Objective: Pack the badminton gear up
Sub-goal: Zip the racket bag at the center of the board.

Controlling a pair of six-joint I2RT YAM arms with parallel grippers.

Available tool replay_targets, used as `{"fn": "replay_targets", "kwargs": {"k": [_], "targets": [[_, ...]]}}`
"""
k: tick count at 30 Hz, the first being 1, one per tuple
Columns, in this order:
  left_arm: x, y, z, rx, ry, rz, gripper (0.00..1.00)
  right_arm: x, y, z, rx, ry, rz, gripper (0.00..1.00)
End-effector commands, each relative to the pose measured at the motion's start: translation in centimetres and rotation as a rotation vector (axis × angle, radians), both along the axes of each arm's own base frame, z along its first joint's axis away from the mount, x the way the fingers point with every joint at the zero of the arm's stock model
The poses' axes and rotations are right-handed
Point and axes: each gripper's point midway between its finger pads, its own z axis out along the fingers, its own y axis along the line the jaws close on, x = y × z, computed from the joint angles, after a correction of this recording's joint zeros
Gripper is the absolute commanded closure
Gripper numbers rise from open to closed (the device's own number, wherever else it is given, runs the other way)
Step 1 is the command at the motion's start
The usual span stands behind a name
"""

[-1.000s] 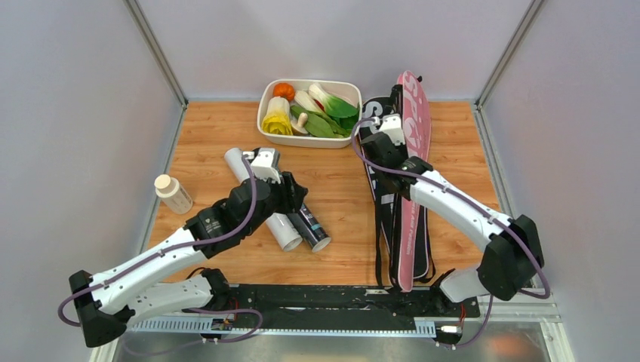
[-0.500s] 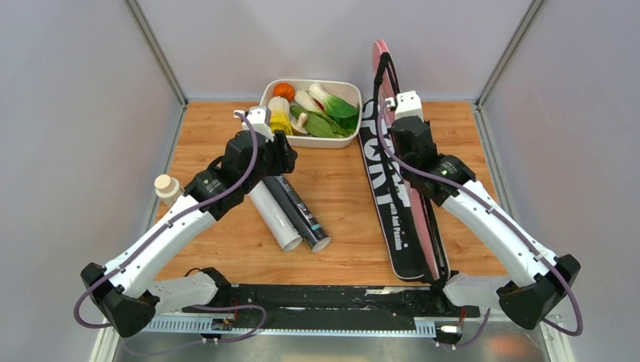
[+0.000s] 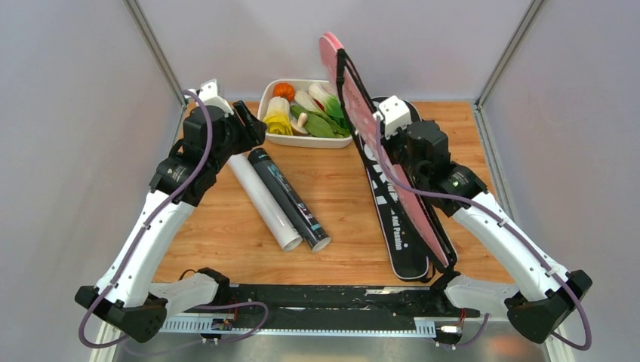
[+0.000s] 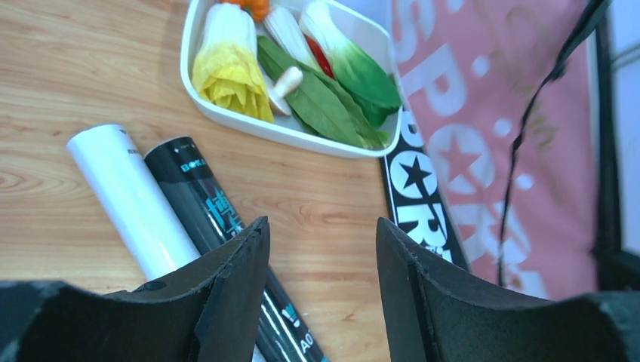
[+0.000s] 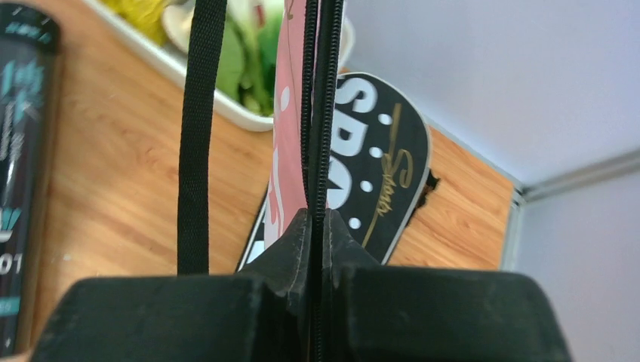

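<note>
My right gripper (image 5: pixel 313 219) is shut on the black zip edge of the pink "SPORT" racquet cover (image 3: pixel 355 98). The cover is held off the table on edge, tilted up towards the back wall, and its black strap (image 5: pixel 195 151) hangs loose. Under it the black "SPORT" cover (image 3: pixel 398 226) lies flat on the wood. A white tube (image 3: pixel 264 200) and a black tube (image 3: pixel 290 200) lie side by side at table centre. My left gripper (image 3: pixel 253 127) hangs open above their far ends, holding nothing. No racquets or shuttlecocks show.
A white tray (image 3: pixel 264 102) of toy vegetables stands at the back centre, close to the raised pink cover and my left gripper. Grey walls with metal posts close in the table on three sides.
My right gripper has lifted the pink cover by its edge and swung it up and left, uncovering the black cover. My left arm has risen and drawn back-left from the tubes, still open.
</note>
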Motion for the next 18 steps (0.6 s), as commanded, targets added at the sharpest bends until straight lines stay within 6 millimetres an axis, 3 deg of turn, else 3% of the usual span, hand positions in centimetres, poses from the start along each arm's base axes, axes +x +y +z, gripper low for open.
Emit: {"fn": "replay_targets", "kwargs": {"k": [1, 8, 12, 18], "targets": [[0.4, 1.4, 1.7, -0.070, 0.012, 0.057, 0.39, -1.1, 3.3, 4.2, 0.052, -0.223, 0.244, 1.00], [2.6, 3.6, 3.3, -0.134, -0.008, 0.135, 0.39, -1.7, 6.3, 1.6, -0.009, -0.213, 0.430, 1.00], [4.3, 4.3, 3.2, -0.195, 0.014, 0.141, 0.39, -1.5, 6.3, 0.5, -0.037, -0.203, 0.438, 1.00], [5.6, 3.6, 0.1, -0.311, 0.129, 0.149, 0.38, -2.6, 6.4, -2.8, -0.032, -0.170, 0.471, 1.00]]}}
